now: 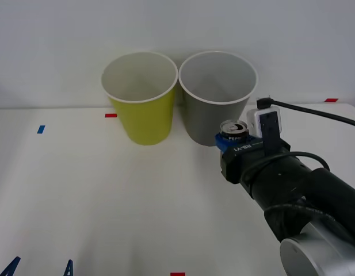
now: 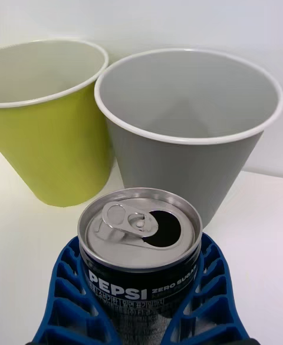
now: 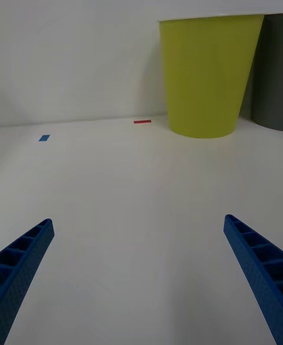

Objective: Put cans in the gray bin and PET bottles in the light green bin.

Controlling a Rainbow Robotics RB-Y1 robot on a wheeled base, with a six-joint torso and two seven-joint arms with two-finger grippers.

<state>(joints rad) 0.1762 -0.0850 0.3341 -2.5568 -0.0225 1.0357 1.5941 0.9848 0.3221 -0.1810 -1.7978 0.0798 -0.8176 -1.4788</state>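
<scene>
A small dark-labelled can [image 1: 233, 130] [image 2: 140, 245] with a shiny open top is held upright in my right gripper [image 1: 235, 140] [image 2: 140, 298], whose blue fingers [image 2: 65, 298] are shut on its sides. It hangs just in front of the gray bin [image 1: 216, 98] [image 2: 188, 139], near that bin's lower right wall and below its rim. The light green bin [image 1: 140, 98] [image 2: 47, 127] [image 3: 209, 74] stands right beside the gray one, to its left. My left gripper [image 1: 42, 269] [image 3: 138, 274] waits open low at the near left edge of the table.
Both bins stand at the back of the white table [image 1: 108, 201] against a white wall. Small red tape marks [image 1: 110, 115] and a blue one [image 1: 41, 129] lie on the tabletop. A black cable [image 1: 321, 112] runs from my right wrist camera.
</scene>
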